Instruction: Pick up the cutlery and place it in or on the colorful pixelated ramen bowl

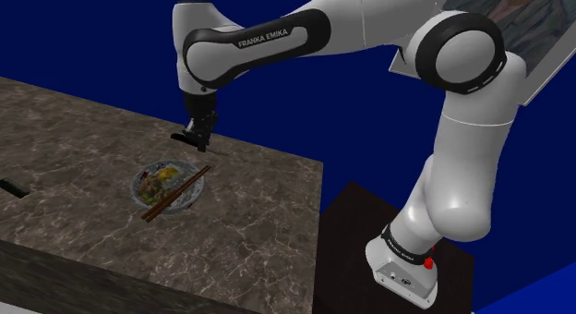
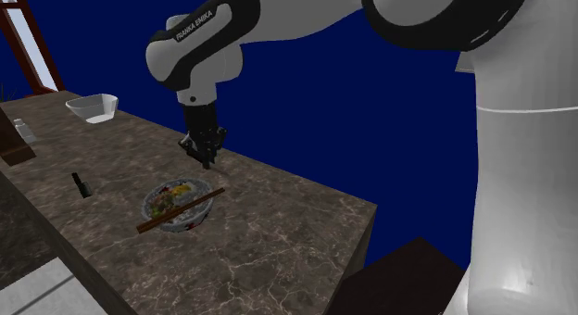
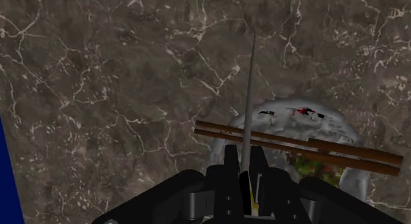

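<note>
Gripper (image 1: pixel 199 137) hangs over the marble counter (image 1: pixel 263 206), at about 1 o'clock from the ramen bowl (image 1: pixel 138 186) in the shoulder view, not above it. In the wrist view the fingers are almost closed, pinching a thin grey piece of cutlery (image 3: pixel 249 91) by one end. It looks edge-on, so its type can't be told.

Risks:
- An end-pinch on a long, thin piece means it may pivot or slip in transit.
- The brown chopsticks (image 3: pixel 296 145) lie across the bowl, so a low approach would clip them.
- Release at the rim: it tips out onto the counter.
- Release short of the bowl is a miss.
</note>
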You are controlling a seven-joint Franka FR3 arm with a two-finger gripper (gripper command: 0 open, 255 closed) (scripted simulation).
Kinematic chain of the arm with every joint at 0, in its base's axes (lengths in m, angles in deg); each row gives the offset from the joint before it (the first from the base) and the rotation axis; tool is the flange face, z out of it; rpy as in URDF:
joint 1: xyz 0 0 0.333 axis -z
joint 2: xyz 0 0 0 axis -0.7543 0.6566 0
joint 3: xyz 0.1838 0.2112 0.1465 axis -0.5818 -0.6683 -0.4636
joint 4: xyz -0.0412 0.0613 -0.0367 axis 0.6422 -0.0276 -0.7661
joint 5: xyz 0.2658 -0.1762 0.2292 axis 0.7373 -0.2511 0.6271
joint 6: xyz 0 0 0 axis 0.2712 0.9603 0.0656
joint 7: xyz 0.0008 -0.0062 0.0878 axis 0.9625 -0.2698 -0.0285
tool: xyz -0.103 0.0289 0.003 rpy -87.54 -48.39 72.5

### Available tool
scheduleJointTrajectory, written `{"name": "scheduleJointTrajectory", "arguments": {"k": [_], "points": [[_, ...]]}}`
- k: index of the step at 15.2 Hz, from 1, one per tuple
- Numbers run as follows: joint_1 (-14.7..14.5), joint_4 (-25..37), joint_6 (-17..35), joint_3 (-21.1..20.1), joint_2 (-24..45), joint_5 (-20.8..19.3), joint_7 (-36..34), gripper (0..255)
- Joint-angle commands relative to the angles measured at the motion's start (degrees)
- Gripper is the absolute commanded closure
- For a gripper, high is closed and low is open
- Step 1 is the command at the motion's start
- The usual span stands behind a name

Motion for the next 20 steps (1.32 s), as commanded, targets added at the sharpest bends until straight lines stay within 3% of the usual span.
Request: {"name": "scheduleJointTrajectory", "arguments": {"k": [1,6,20], "points": [[-1.4,5.1,-1.6,-0.4,3.5,-0.6,-1.9,255],[-6.1,21.9,-7.6,-1.2,14.1,-2.4,-6.9,255],[-6.1,16.2,1.3,-0.8,17.3,-2.8,-6.8,255]]}}
